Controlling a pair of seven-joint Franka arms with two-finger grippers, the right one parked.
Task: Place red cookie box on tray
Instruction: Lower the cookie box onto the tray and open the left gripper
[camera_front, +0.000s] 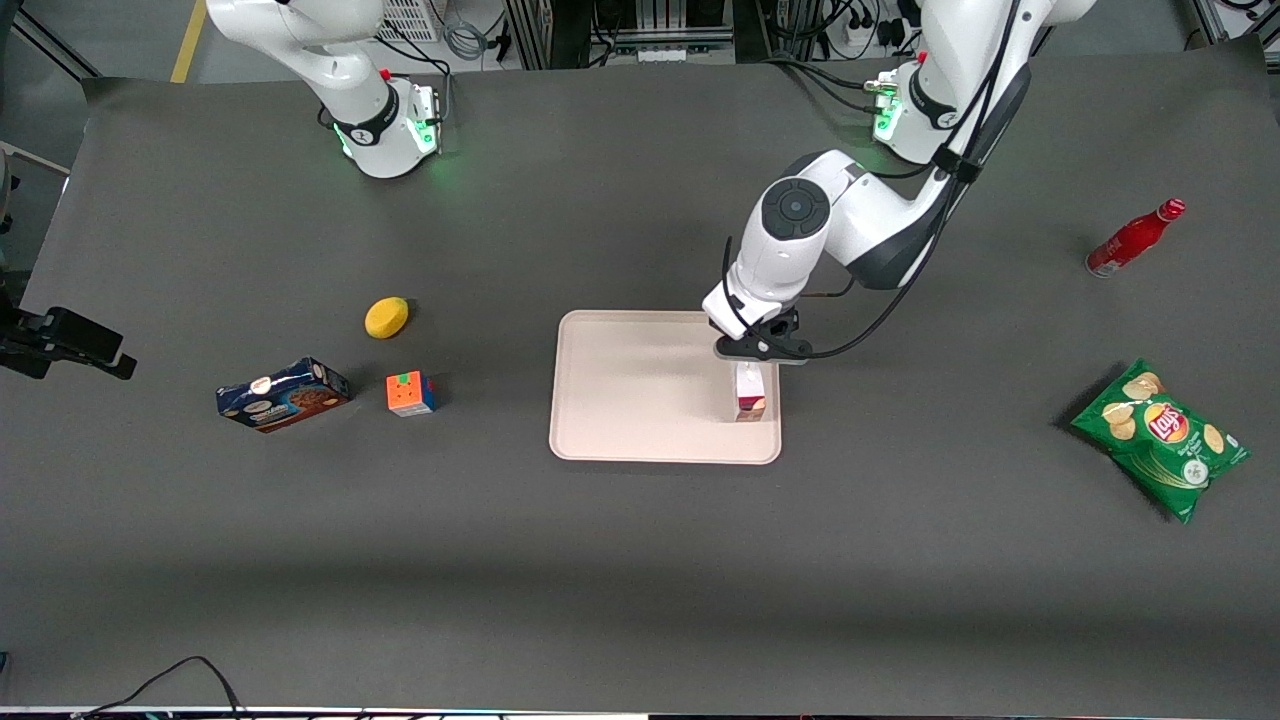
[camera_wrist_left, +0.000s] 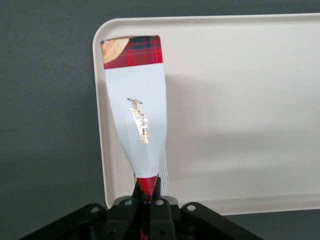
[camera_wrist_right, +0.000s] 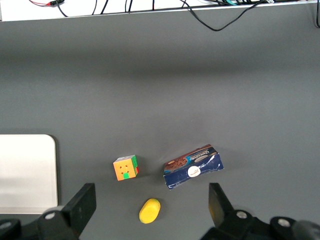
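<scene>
Gripper (camera_front: 750, 366) over tray (camera_front: 620, 400), at tray's end toward working arm; jaws closed tight on upper end of red cookie box (camera_front: 750, 396). Box (camera_wrist_left: 137, 112) hangs upright from fingers, lower end at tray (camera_wrist_left: 240, 115) surface beside short rim; contact with tray unclear. Blue cookie box (camera_front: 283, 394), puzzle cube (camera_front: 411, 393), lemon (camera_front: 386, 317) toward parked arm's end. Red bottle (camera_front: 1134, 238), chip bag (camera_front: 1160, 436) toward working arm's end.
</scene>
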